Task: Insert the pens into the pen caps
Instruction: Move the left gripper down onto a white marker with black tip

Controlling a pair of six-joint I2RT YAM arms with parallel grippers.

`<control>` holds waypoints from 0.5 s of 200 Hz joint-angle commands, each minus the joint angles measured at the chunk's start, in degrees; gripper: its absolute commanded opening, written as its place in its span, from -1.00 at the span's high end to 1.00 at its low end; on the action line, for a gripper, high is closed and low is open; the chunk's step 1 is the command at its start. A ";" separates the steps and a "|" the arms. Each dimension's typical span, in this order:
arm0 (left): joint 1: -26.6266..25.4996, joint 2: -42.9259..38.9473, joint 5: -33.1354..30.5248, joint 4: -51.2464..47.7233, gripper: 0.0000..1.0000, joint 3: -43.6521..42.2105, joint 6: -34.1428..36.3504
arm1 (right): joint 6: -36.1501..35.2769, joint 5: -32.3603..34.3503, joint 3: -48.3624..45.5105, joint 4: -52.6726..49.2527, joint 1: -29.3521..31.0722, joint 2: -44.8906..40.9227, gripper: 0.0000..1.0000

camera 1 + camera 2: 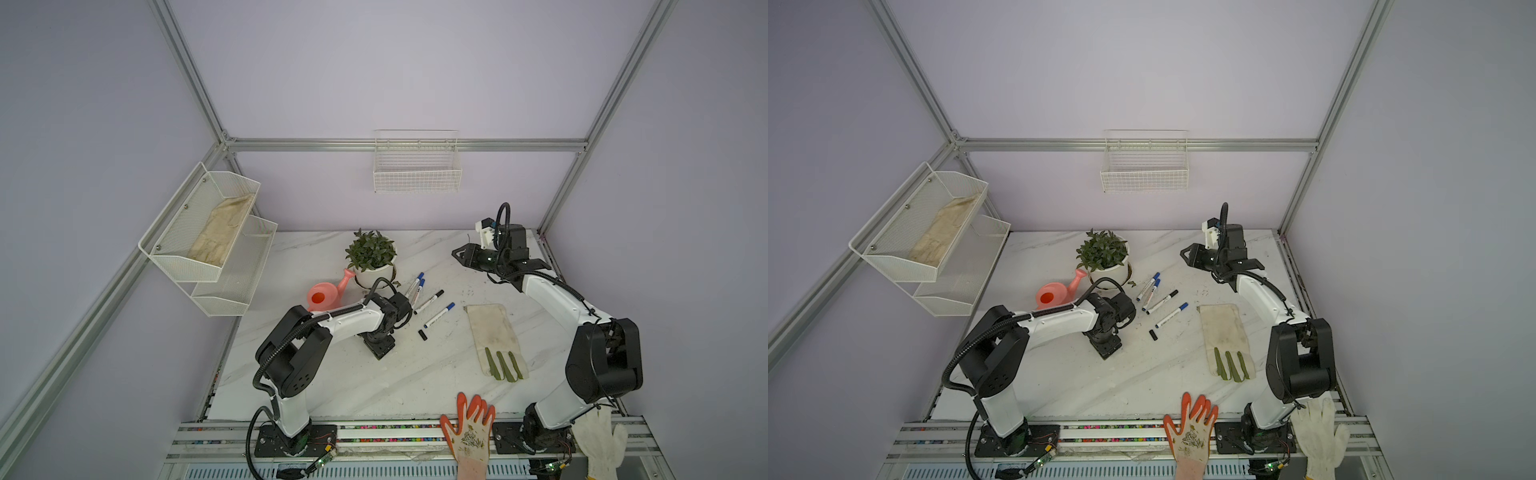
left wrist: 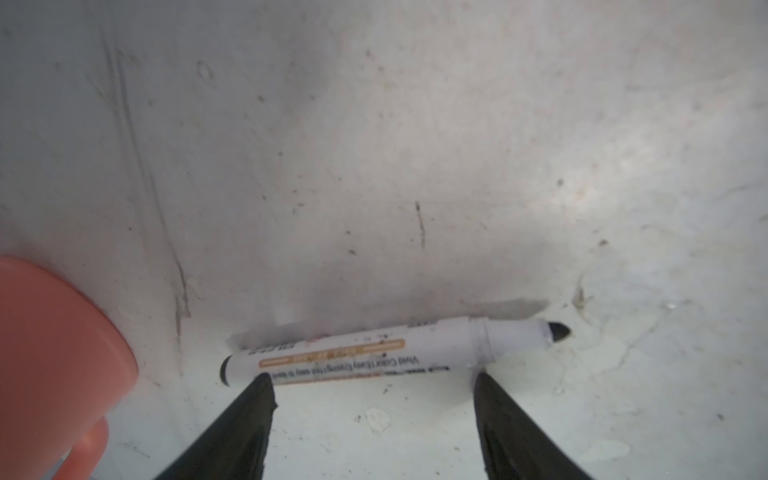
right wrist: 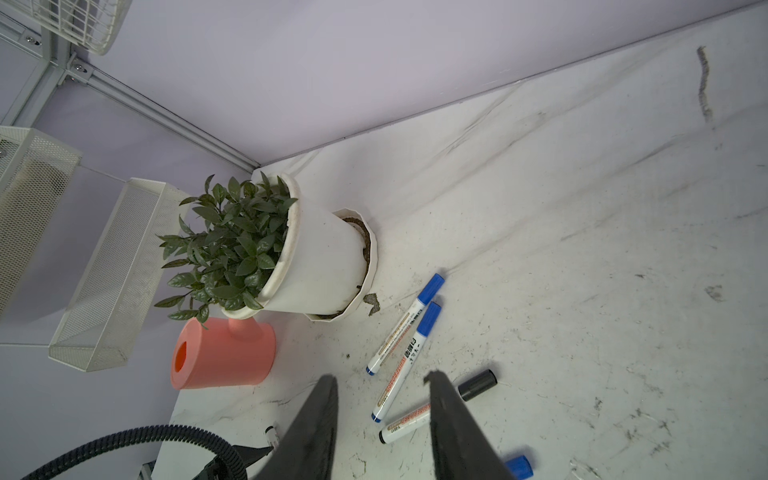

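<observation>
Pen with a bare black tip lies flat on the table, crosswise just beyond the left gripper, whose jaws stand wide apart and grip nothing; one fingertip meets the barrel's edge, the other sits just beside its neck. A pink watering can stands close by. In both top views four capped pens lie right of that arm, near the plant pot, with a loose black cap just nearer. The right gripper hangs raised at the far right, well apart from them, its jaws partly open and empty
</observation>
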 commanded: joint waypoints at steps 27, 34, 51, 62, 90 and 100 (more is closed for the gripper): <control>2.01 4.12 16.42 3.47 -0.23 3.25 0.75 | -0.88 -0.32 0.48 -1.99 -0.26 0.40 0.23; 2.01 4.32 18.31 3.28 -0.18 3.07 0.07 | -1.08 -0.13 0.44 -2.21 -0.26 0.28 0.23; 1.98 4.72 20.89 3.18 -0.08 2.94 -1.70 | -1.29 0.47 0.26 -2.61 -0.26 0.06 0.23; 2.05 4.98 21.29 3.14 -0.06 2.94 -2.52 | -1.20 0.26 0.09 -2.59 -0.24 0.03 0.23; 2.09 5.90 20.64 3.44 0.22 3.28 -4.44 | -0.98 0.05 0.27 -2.63 -0.26 0.13 0.23; 2.10 6.31 20.63 3.60 0.31 3.62 -5.16 | -0.99 0.13 0.35 -2.62 -0.26 0.09 0.23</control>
